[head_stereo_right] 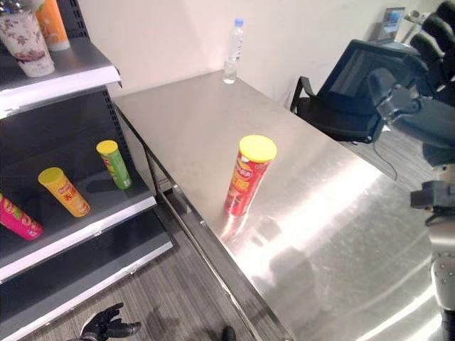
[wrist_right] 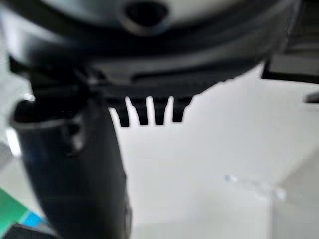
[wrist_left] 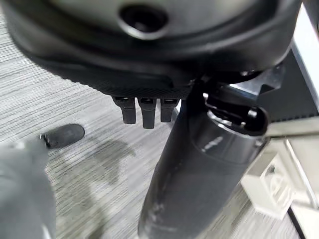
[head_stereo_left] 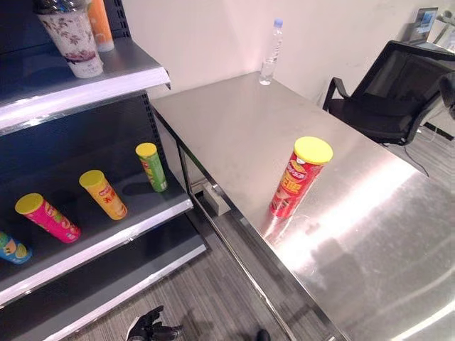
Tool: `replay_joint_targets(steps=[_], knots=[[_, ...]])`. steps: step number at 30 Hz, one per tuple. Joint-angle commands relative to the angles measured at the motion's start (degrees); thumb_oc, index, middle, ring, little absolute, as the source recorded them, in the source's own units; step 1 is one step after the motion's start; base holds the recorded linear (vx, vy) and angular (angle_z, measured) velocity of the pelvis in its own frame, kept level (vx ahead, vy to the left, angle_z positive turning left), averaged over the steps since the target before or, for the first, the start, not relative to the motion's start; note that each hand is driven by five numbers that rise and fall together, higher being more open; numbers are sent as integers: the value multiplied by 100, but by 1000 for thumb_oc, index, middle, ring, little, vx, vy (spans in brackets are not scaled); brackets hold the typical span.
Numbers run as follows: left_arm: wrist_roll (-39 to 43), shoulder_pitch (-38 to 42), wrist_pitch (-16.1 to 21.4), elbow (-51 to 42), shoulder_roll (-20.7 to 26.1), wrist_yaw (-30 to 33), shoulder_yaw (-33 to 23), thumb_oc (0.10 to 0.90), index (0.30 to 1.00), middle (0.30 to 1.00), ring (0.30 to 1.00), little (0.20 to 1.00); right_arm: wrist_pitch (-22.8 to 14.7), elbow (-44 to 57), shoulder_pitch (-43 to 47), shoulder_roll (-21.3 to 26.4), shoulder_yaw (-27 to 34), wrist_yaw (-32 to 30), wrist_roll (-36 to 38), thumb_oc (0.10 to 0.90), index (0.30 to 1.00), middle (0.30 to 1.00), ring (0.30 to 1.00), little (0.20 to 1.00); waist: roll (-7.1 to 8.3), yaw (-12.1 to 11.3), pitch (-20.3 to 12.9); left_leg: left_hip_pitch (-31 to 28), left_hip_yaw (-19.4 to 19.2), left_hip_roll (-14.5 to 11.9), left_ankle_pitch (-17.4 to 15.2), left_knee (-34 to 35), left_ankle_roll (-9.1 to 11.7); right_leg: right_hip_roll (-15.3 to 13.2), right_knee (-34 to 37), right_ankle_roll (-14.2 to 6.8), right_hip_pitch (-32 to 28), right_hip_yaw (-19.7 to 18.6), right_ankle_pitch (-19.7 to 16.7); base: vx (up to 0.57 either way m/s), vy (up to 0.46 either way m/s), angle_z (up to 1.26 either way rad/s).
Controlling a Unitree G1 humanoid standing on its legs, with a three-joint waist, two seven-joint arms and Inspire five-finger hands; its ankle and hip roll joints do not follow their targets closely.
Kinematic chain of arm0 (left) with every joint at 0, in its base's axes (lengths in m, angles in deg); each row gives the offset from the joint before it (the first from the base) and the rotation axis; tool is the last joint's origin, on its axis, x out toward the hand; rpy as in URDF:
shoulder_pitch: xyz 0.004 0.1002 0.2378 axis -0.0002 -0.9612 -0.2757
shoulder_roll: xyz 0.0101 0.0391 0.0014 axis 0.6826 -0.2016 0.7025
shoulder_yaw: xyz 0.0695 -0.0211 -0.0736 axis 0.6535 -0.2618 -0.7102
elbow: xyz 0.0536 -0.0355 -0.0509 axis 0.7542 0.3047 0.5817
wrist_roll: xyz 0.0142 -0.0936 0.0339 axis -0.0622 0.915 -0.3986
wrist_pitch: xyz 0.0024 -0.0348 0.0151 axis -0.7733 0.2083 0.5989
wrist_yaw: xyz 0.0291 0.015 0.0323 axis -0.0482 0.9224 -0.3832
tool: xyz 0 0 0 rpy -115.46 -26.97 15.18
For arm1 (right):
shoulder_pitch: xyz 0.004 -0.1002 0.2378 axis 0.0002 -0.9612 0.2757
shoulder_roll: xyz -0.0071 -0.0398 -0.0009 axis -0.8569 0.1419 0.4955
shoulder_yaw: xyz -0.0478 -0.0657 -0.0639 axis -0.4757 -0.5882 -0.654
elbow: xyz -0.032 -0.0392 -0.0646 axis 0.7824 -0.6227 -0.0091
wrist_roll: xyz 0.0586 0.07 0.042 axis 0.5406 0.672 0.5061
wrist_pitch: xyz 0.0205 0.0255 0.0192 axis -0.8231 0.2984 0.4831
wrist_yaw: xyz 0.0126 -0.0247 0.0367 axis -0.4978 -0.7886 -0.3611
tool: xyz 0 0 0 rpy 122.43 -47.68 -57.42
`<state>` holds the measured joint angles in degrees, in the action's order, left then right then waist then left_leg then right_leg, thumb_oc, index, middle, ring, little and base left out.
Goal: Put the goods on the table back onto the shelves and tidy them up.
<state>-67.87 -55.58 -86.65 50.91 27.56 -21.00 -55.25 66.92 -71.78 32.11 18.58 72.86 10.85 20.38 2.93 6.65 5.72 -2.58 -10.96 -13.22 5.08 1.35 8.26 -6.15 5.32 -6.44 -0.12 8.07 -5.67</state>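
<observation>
Left eye view looks down on a bare stainless-steel bench point(head_stereo_left: 234, 121) with one tall red crisp tube with a yellow lid point(head_stereo_left: 299, 177) standing upright on it, near the edge that faces the shelves. At the bench's far corner by the wall stands a clear plastic water bottle with a blue cap point(head_stereo_left: 271, 52), well apart from the tube.

To the left is a dark metal shelf unit point(head_stereo_left: 106, 78). On its middle shelf stand a green tube with a yellow lid point(head_stereo_left: 151, 166), an orange-yellow tube with a yellow lid point(head_stereo_left: 104, 194), a pink tube with a yellow lid point(head_stereo_left: 47, 217) and, at the view's edge, a blue tube point(head_stereo_left: 12, 249); they are spaced apart in a row. The upper shelf carries a white flower-patterned cup point(head_stereo_left: 71, 37) and, just behind it, an orange tube point(head_stereo_left: 101, 25).

A black mesh office chair point(head_stereo_left: 398, 92) stands beyond the bench on the right.

The left hand point(head_stereo_left: 151, 328) hangs low over the grey wood-look floor point(head_stereo_left: 206, 298) in front of the shelves, its fingers point(wrist_left: 142, 110) relaxed and loosely spread, holding nothing. The right hand point(head_stereo_right: 434, 50) is raised at the right of the right eye view, above the bench's far side; its fingers point(wrist_right: 149, 110) look straight in the right wrist view, with nothing between them.
</observation>
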Motion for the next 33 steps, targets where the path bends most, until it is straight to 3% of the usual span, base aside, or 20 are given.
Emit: replay_joint_targets(steps=[1,7,15,26,33], knots=[[-129,328,278,-151,336,-213,-77,800,900,900,900,900,-351,374,430,-205,423,280,184,800,900,900,900,900,250,31,-146,-159,-289,40,-595,264,147,-204,-32,-649,-70,-47,385,6,142,12],[-265,352,296,-55,383,-283,-193,800,900,900,900,900,-109,472,444,-385,-74,557,32,800,900,900,900,900,213,3,-233,-292,-544,301,-674,365,34,-359,-32,-747,118,-247,207,-28,139,-15],[-266,309,359,1,234,-271,-205,800,900,900,900,900,74,419,640,38,-663,714,-698,800,900,900,900,900,262,-138,-173,-306,-557,531,-738,365,-126,-535,-32,-819,256,-459,67,-19,52,-12],[-250,248,363,3,180,-252,-185,800,900,900,900,900,53,360,719,158,-749,642,-963,800,900,900,900,900,255,-184,-161,-300,-497,572,-747,365,-151,-564,-32,-823,249,-466,67,4,2,0],[-216,194,365,127,83,-191,-171,800,900,900,900,900,69,360,697,452,-868,697,-1145,800,900,900,900,900,258,-303,-184,-249,-255,562,-703,365,-124,-598,-32,-783,81,-349,200,30,-25,5]])
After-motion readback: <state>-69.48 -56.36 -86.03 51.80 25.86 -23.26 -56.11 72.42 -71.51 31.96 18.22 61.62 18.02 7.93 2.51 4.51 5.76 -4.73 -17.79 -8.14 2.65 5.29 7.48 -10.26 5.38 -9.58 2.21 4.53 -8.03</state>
